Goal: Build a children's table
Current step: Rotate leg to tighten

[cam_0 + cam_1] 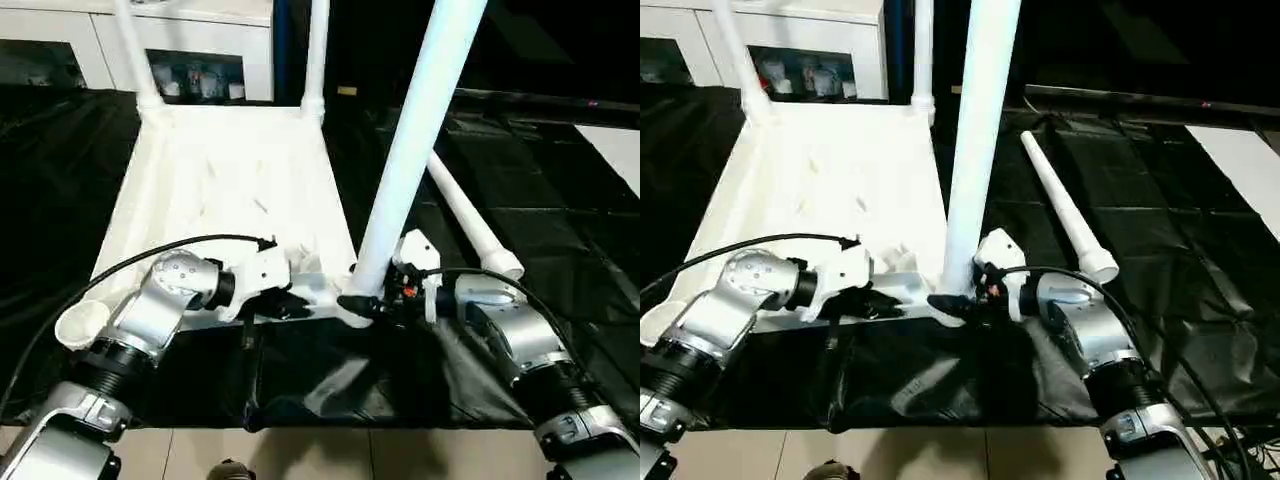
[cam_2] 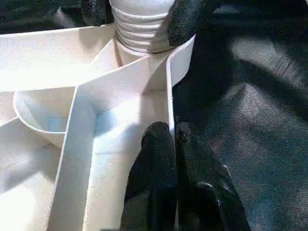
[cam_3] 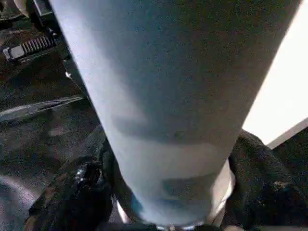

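White ribbed plastic tabletop (image 1: pixel 225 190) lies underside-up across centre-left of frame on the black sheet (image 1: pixel 560 200). Two white tube legs (image 1: pixel 315 50) are already seated in the far corners, top of frame. A spare white tube leg (image 1: pixel 470 222) lies loose on the sheet, right of centre.

I'm on the near-right corner socket (image 2: pixel 144 53). Right gripper (image 1: pixel 375 300) is clamped around the base of the third white tube leg (image 1: pixel 415 140), which leans to the upper right. Left gripper (image 2: pixel 174 144) has its fingers pinched together on the thin rim wall of the tabletop beside that socket, bracing it.

My read: the threaded end is only part-way in, ribs visible above the socket. To do it well:
- straighten the leg to vertical before pushing or twisting, or it'll bind
- keep the left pinch firm so the top doesn't slide on the slick sheet
- press down along the leg's axis, not sideways

Near-left socket (image 1: pixel 82 322) is empty, lower left.
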### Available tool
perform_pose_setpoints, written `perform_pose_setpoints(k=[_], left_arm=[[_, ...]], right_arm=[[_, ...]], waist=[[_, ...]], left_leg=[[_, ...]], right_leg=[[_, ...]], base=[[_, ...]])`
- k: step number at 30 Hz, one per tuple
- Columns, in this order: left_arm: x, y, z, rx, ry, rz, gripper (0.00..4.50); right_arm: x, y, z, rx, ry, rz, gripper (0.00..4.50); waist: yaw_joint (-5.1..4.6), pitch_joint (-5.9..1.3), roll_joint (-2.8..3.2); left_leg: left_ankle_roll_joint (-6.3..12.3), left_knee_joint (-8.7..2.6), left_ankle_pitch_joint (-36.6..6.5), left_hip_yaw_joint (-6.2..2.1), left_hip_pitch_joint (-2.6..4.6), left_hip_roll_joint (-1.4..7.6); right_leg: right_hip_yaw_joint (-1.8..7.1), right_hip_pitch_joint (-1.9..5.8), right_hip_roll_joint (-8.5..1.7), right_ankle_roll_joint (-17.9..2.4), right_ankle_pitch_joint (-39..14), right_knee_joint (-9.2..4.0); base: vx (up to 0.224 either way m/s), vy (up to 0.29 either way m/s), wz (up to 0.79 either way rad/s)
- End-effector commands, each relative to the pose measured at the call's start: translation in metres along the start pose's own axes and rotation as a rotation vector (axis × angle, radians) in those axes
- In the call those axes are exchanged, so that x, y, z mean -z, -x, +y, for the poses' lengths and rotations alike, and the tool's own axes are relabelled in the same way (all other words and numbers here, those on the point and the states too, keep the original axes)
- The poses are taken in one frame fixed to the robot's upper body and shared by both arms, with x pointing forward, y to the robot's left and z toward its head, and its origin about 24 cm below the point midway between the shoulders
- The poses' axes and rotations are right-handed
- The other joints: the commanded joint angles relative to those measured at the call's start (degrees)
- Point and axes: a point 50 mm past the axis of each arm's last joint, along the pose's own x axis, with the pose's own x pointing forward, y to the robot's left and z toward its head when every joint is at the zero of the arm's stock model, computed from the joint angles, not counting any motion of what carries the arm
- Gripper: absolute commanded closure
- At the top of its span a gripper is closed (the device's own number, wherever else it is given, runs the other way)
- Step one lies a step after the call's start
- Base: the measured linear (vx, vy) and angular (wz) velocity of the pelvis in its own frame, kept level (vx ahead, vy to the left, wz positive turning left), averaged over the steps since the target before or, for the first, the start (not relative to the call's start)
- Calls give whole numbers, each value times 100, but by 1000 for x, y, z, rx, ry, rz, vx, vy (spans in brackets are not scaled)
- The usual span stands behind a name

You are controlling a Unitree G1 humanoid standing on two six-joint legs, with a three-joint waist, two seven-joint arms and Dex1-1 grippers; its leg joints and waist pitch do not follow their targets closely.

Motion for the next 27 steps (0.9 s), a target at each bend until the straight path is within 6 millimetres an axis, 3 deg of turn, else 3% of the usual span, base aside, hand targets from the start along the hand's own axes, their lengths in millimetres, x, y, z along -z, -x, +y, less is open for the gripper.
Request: perform_pose_setpoints(k=[1,3,5,7,9,10,11,12,13,17,20,23,27], left_arm=[[-8,-10,-2,39,-33,-21,450],[-8,-11,1,11,-13,-27,450],[-8,-16,6,-63,41,-27,450],[-10,-20,9,-120,83,-31,450],[-13,-29,13,-204,140,-28,450],[-15,-33,15,-238,163,-26,450],[-19,-41,16,-292,194,-22,450],[-21,-46,17,-320,211,-24,450],[-23,-49,17,-333,223,-28,450],[-34,-69,13,-372,263,-52,450],[-38,-77,9,-365,250,-56,450],[-38,-79,9,-375,226,-40,450],[-36,-72,10,-351,178,-51,450]], right_arm=[[4,-9,9,-52,-19,13,176],[6,-11,8,-9,-46,1,178],[11,-17,-2,158,-95,-16,178],[16,-22,-11,305,-148,-14,178],[20,-28,-21,475,-252,-21,178],[21,-32,-25,545,-300,-22,178],[21,-38,-29,626,-346,-23,179],[21,-42,-30,659,-364,-23,179],[20,-45,-30,670,-372,-25,179],[11,-62,-27,683,-400,-43,179],[5,-70,-26,688,-379,-42,179],[-2,-74,-28,696,-351,-66,109],[-6,-71,-31,679,-311,-74,83]], waist=[[-5,-398,62],[-5,-395,50],[-26,-366,44],[-55,-321,58],[-138,-279,39],[-142,-283,68],[-164,-293,54],[-220,-285,53],[-205,-301,101],[-217,-316,62],[-208,-318,87],[-226,-328,120],[-219,-346,96]], left_leg=[[272,-277,-408,42,126,55],[286,-278,-424,44,126,55],[172,-306,-612,46,123,63],[-47,-356,-1041,38,138,60],[-299,-411,-1504,12,128,56],[-350,-410,-1632,6,145,52],[-383,-404,-1738,-5,170,53],[-413,-411,-1748,-16,150,53],[-374,-396,-1766,-14,179,44],[-201,-372,-1606,18,152,30],[-161,-374,-1526,20,137,26],[-166,-377,-1612,13,146,22],[-87,-365,-1416,25,133,25]], right_leg=[[289,306,-254,-1476,1094,-283],[289,305,-260,-1491,1071,-287],[299,287,-278,-1466,712,-310],[307,265,-297,-1367,-88,-378],[328,259,-309,-1123,-1167,-456],[335,237,-320,-1075,-1436,-472],[347,208,-318,-977,-1710,-511],[351,201,-302,-977,-1691,-515],[355,180,-295,-966,-1604,-530],[368,181,-254,-1020,-1103,-513],[358,183,-243,-1035,-952,-503],[353,181,-238,-1049,-947,-502],[358,199,-231,-1101,-603,-482]], base=[[0,0,0],[0,0,0],[0,0,0],[0,0,0],[-58,-6,-9],[-63,-5,-11],[-56,-1,-10],[0,0,0],[0,0,0],[0,0,0],[0,0,0],[0,0,0],[0,0,0]])
